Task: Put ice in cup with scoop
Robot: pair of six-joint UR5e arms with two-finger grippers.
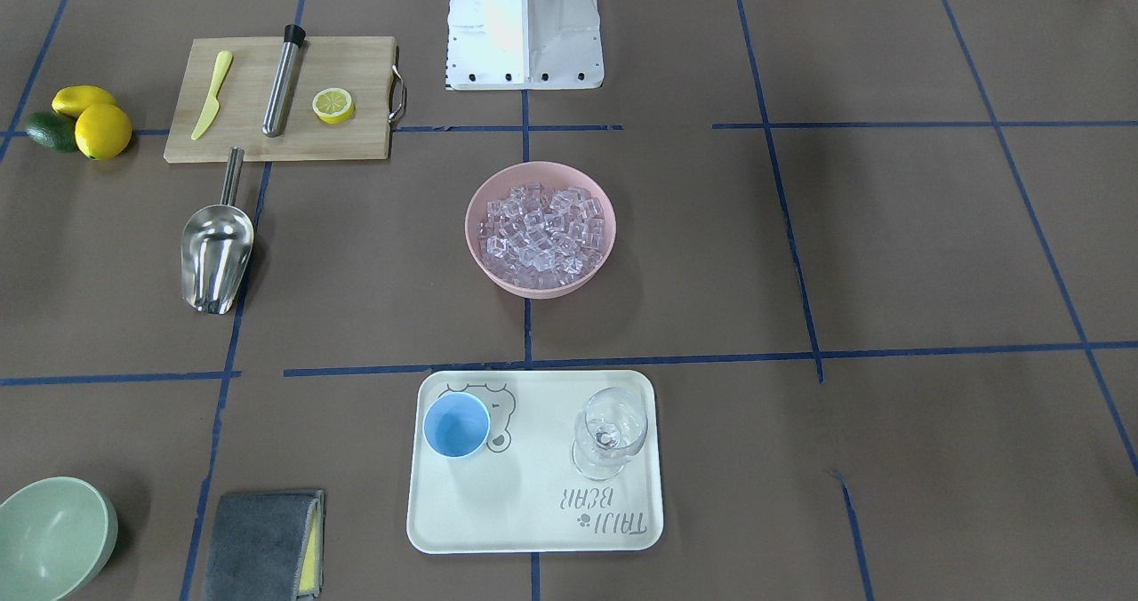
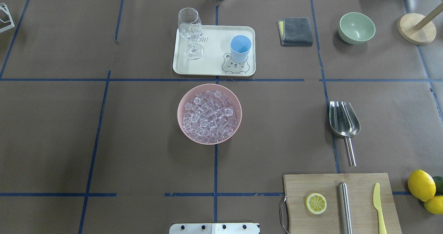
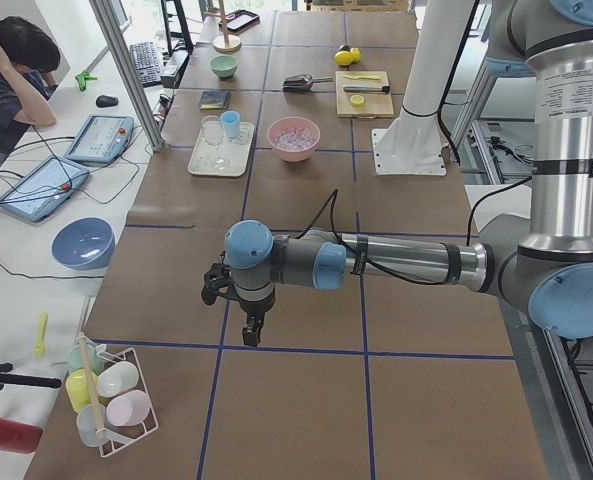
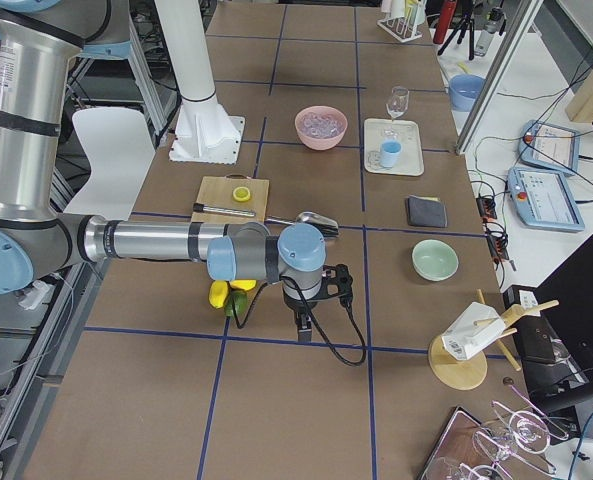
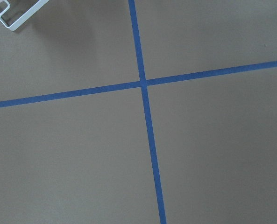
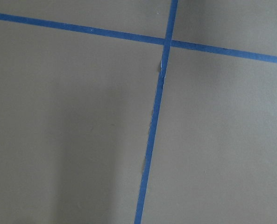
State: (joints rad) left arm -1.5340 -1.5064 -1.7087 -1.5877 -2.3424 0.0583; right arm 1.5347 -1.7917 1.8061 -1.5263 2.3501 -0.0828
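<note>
We see scoop [image 2: 344,119] lying free at 3 o'clock of the ice [image 2: 209,113] bowl [image 2: 179,113], handle toward the robot for easy pickup, cup [image 2: 240,48] at 12 on tray [image 2: 214,54]; left gripper [image 3: 251,330] and right gripper [image 4: 303,325] hang far off, spread or pressed together we can't tell.

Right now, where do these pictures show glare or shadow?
Front-facing view: the robot's white base is washed out by glare, and the scoop gleams. Overhead view: the ice glints, evenly lit. Right wrist view: sharp tape lines, faint shadow lower left.

Cream tray [image 1: 533,494]: grey print in one corner reads "BEAR" after a word like "TAIJI", upside down from the front camera, partly behind the glass [image 2: 189,28] from overhead.
</note>
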